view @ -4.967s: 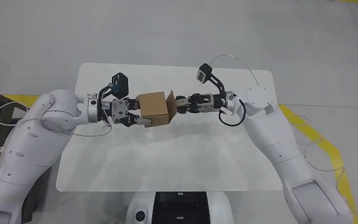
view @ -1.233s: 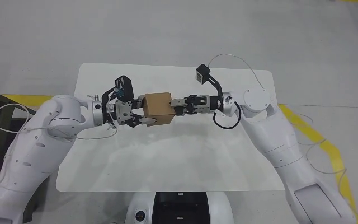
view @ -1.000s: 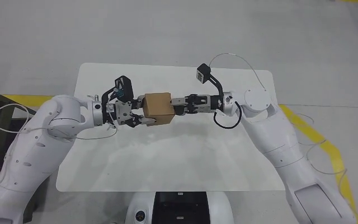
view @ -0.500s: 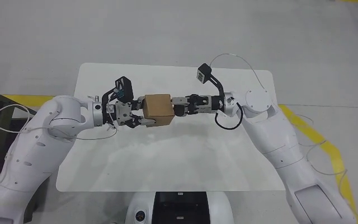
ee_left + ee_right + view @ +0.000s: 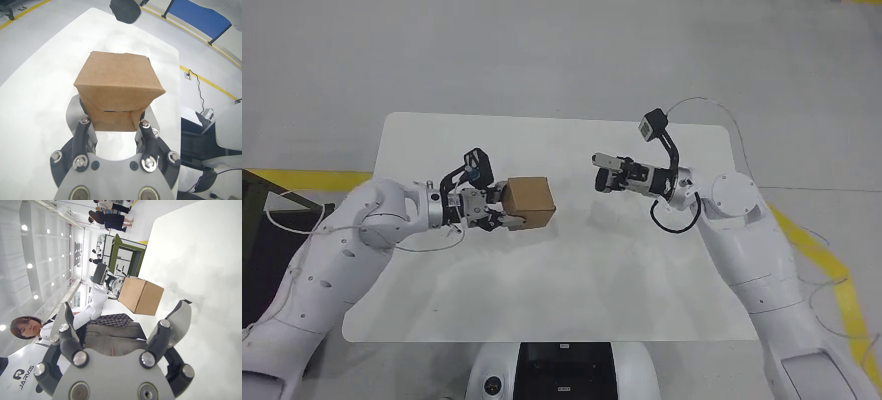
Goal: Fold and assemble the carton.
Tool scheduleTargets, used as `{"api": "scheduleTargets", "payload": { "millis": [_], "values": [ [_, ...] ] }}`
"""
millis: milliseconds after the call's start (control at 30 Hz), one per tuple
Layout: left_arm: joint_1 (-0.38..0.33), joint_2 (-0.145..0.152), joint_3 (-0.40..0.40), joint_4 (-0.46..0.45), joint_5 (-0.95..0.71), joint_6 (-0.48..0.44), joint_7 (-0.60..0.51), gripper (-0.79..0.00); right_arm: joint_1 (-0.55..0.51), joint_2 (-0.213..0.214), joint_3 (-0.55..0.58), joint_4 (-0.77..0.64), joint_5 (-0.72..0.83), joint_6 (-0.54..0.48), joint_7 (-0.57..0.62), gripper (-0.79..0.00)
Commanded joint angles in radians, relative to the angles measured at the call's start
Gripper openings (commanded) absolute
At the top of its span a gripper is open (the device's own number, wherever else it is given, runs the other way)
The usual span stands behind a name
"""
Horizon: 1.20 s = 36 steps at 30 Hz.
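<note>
A brown cardboard carton (image 5: 528,200) with its flaps folded shut hangs well above the white table (image 5: 572,290), left of centre. My left gripper (image 5: 495,208) is shut on the carton's end, its fingers (image 5: 146,121) clamping both sides of the carton (image 5: 117,89). My right gripper (image 5: 598,170) stands open and empty to the right of the carton, a clear gap away. From the right wrist the carton (image 5: 140,295) shows ahead of the spread fingers (image 5: 179,313), held by the other arm.
The table's right edge and back edge lie close behind the right arm. A dark camera housing (image 5: 125,9) of the right arm hangs above the table beyond the carton.
The right gripper has let go of the carton's right end, opened and drawn back to the right. The left gripper keeps the carton, shifted slightly right and toward the front.
</note>
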<state>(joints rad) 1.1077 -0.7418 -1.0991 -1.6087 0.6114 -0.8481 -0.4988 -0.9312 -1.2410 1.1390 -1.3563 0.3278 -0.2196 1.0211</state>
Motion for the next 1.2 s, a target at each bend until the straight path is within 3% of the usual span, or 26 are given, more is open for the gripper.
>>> {"api": "scheduleTargets", "payload": {
  "millis": [0, 267, 433, 467, 500, 533, 567, 900, 1167],
  "values": [
    [-0.025, -0.015, 0.044, 0.025, 0.044, 0.007, 0.024, -0.508, -0.018, 0.005, 0.015, -0.015, -0.015, -0.010, -0.008, 0.000],
    [-0.154, -0.089, 0.212, 0.170, 0.212, 0.033, 0.130, -0.508, -0.074, 0.024, 0.055, -0.079, -0.080, -0.028, -0.022, 0.000],
    [-0.205, -0.123, 0.276, 0.250, 0.302, 0.043, 0.177, -0.462, -0.096, 0.031, 0.067, -0.102, -0.088, -0.031, -0.019, 0.000],
    [-0.211, -0.128, 0.283, 0.265, 0.309, 0.042, 0.185, -0.422, -0.098, 0.031, 0.067, -0.104, -0.088, -0.032, -0.018, 0.000],
    [-0.217, -0.132, 0.288, 0.281, 0.316, 0.039, 0.193, -0.302, -0.100, 0.032, 0.067, -0.104, -0.089, -0.031, -0.017, 0.000],
    [-0.221, -0.135, 0.291, 0.297, 0.322, 0.039, 0.200, -0.086, -0.100, 0.033, 0.066, -0.104, -0.089, -0.030, -0.015, 0.000],
    [-0.224, -0.137, 0.292, 0.310, 0.328, 0.038, 0.206, 0.000, -0.099, 0.033, 0.064, -0.103, -0.089, -0.029, -0.014, 0.000],
    [-0.189, -0.123, 0.221, 0.324, 0.292, -0.012, 0.245, 0.000, -0.071, 0.030, 0.029, -0.074, -0.089, -0.052, -0.019, 0.000],
    [-0.084, -0.072, 0.048, 0.252, 0.158, -0.061, 0.286, 0.000, -0.068, 0.035, 0.030, -0.063, -0.207, -0.127, -0.102, 0.000]
  ]
}}
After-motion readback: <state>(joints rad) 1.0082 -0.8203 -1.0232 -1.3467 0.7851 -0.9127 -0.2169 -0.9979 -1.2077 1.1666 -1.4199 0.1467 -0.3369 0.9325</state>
